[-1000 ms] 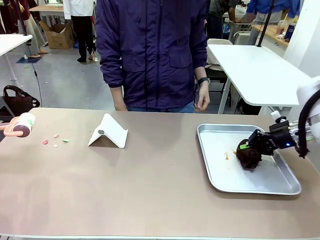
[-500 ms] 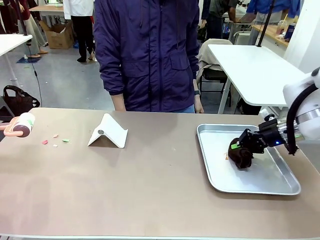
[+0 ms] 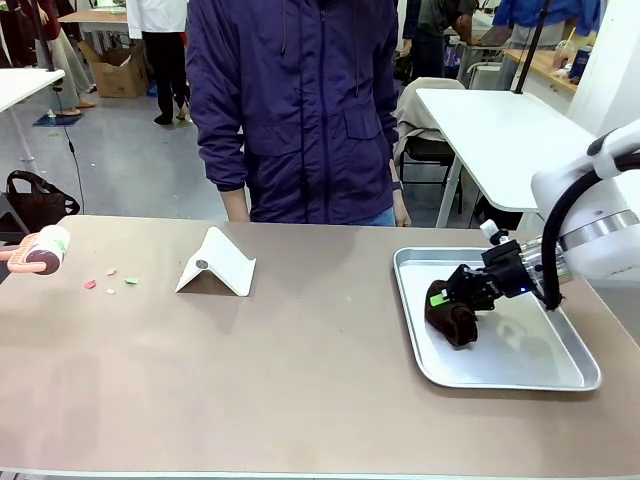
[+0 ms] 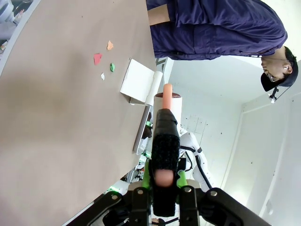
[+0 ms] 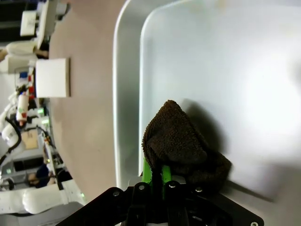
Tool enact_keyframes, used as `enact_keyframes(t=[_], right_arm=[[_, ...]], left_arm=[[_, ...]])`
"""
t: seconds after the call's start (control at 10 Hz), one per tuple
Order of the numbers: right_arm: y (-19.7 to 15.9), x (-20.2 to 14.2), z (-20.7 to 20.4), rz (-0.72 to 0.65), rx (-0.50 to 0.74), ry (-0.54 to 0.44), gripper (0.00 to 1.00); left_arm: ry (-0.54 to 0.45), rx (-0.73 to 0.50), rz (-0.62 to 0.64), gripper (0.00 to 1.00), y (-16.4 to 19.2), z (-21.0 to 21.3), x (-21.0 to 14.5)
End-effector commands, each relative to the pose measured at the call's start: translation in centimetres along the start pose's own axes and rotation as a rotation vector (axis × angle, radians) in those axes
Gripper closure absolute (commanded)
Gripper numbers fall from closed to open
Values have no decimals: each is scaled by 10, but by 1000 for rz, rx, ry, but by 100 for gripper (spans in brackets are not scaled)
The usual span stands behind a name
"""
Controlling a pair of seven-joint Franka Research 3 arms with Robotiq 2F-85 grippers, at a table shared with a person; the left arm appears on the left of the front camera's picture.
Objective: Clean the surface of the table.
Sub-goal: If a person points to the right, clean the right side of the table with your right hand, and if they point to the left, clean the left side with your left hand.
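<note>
Front view: right gripper (image 3: 450, 298) clamped on brown cloth (image 3: 455, 322) near tray's (image 3: 520, 376) left edge; left gripper (image 4: 163, 180) clamped on roller (image 4: 168, 101) handle.

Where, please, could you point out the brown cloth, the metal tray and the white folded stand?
brown cloth (image 3: 454, 321): front view, middle of the wad.
metal tray (image 3: 520, 352): front view, bare floor.
white folded stand (image 3: 225, 263): front view, sloping face.

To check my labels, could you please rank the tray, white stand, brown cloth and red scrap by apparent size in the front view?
tray
white stand
brown cloth, close to the stand, so unsure
red scrap
</note>
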State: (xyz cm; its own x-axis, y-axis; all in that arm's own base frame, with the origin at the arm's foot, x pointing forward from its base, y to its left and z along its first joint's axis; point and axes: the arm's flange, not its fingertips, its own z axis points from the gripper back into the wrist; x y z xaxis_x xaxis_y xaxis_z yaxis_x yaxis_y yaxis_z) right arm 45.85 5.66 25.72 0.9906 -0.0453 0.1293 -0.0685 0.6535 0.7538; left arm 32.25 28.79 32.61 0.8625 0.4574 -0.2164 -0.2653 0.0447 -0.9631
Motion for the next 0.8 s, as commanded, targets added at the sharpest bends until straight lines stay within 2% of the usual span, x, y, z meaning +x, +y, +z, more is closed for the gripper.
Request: enact_keyframes(t=[0.0,0.4,0.7], right_arm=[[-4,-8,-19,50,23,25,91],[-22,-12,19,23,40,-40,91],[-47,-18,59,-48,75,-144,91]], left_arm=[[11,-13,-19,100,-1,1,-6],[11,-13,-19,100,-1,1,-6],[11,-13,-19,100,-1,1,-6]])
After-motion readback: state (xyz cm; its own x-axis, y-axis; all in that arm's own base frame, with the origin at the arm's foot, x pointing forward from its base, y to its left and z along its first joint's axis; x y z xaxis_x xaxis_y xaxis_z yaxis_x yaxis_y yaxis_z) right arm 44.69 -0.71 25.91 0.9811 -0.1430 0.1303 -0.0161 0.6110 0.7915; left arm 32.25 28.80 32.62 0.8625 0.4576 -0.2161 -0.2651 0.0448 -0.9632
